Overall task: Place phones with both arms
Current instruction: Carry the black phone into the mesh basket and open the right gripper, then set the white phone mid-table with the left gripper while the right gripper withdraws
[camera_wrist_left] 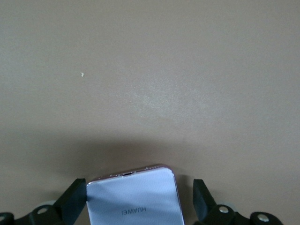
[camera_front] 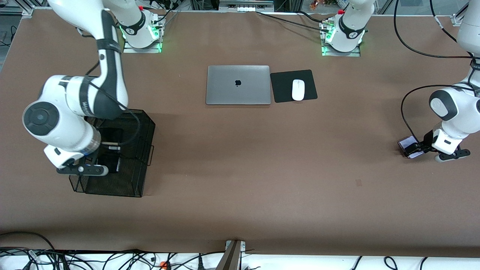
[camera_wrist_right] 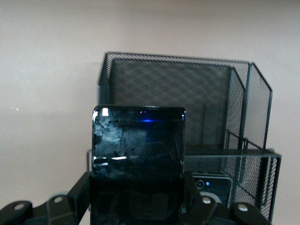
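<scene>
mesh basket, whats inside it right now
In the black mesh basket one dark phone with a camera ring lies in the lower compartment. The right gripper holds a black phone over it, and the right arm covers much of the basket's inside.

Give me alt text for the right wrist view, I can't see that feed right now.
The right gripper holds a black phone upright between its fingers, glossy face toward the camera, over a black wire mesh organizer on the brown table. A second dark phone lies in the organizer's lower compartment, partly hidden.
</scene>
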Robot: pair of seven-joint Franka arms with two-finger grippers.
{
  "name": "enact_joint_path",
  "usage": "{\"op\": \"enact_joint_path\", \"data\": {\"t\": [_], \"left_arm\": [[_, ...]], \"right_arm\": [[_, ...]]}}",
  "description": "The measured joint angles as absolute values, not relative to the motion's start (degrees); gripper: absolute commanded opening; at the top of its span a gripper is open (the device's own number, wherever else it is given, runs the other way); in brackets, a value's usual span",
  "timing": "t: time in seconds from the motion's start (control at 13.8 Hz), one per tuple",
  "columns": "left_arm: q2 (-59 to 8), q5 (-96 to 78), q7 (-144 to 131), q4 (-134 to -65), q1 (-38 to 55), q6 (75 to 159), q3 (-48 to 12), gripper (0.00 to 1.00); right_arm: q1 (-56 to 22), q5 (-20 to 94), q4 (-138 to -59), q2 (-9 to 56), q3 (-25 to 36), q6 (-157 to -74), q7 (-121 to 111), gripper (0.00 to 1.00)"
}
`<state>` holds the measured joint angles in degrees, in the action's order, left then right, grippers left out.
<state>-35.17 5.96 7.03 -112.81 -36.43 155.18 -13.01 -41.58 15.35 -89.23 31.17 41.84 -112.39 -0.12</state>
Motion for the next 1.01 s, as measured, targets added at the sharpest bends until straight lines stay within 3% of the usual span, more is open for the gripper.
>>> {"op": "enact_joint_path", "data": {"t": [0.36,1.01], "left_arm": [[-35.4,6.0,5.6,-112.8,-36.5,156.0,-12.7,1.0],[-36.6,6.0,1.2,-114.2,-36.7,159.4,-12.6,1.0]], "right_arm": [[-42.5,15.4,-102.0,24.9,41.3,-118.9,-0.1,0.0],[-43.6,15.6,-108.0,22.9,40.6,-119.8,0.0,0.0]]}}
